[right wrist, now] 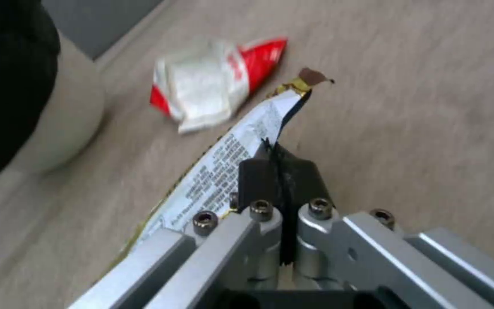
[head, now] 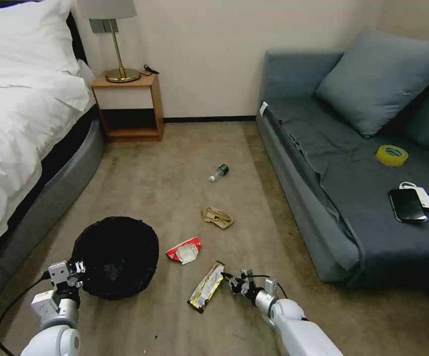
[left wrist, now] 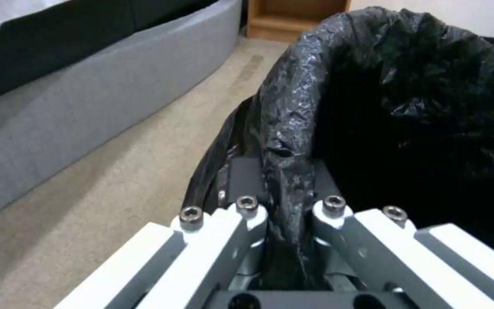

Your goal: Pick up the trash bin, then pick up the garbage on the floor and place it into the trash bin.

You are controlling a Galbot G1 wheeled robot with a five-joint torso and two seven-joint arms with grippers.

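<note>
My left gripper [left wrist: 284, 189] pinches the crinkled, glossy black liner at the rim of the round bin [head: 115, 257], on the carpet [head: 150, 183] by the bed [head: 21, 109]. My right gripper [right wrist: 281, 165] is clamped on the edge of the long, flat yellow-black wrapper [head: 206, 287], beside the bin. Four litter pieces: that wrapper, a crumpled red-white wrapper [head: 184, 250] just beyond it, a tan paper wad [head: 217, 217] farther out, and one small clear white-capped bottle [head: 219, 172] farthest.
</note>
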